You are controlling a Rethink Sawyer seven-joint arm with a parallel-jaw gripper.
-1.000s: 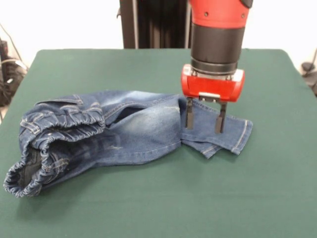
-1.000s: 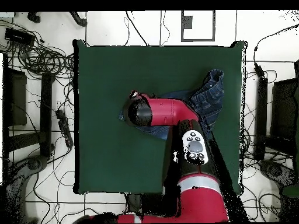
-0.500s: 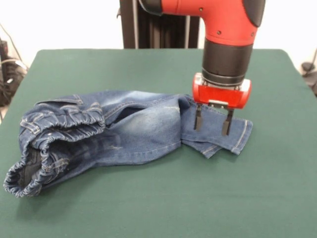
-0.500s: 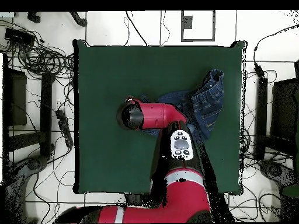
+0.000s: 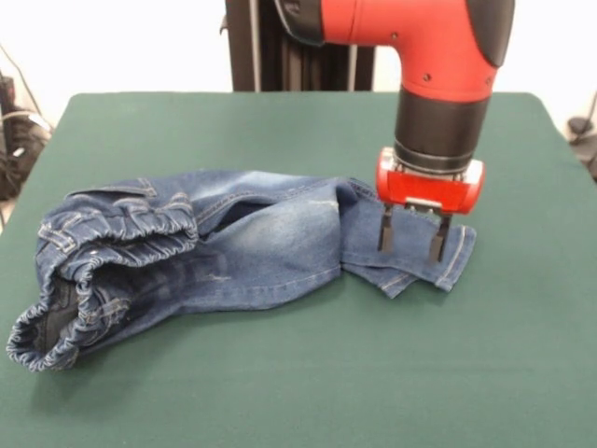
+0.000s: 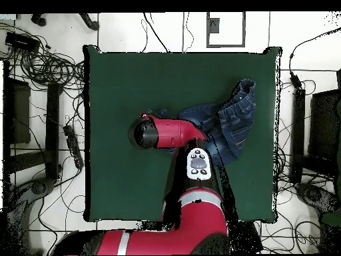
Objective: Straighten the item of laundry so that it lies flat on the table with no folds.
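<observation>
No brand, label or writing could be read anywhere. The jeans [image 5: 196, 257] lay bunched on the green tabletop [image 5: 308, 383], the gathered elasticated waistband [image 5: 93, 238] heaped at the front view's left and one leg running right to its hem [image 5: 454, 257]. The hand [image 5: 410, 244] stood over that leg end, just inside the hem, released, its two dark fingers [image 5: 384, 229] spread apart with the tips at the denim; contact could not be judged. Overhead, the red arm [image 6: 170, 132] covered that part of the jeans.
</observation>
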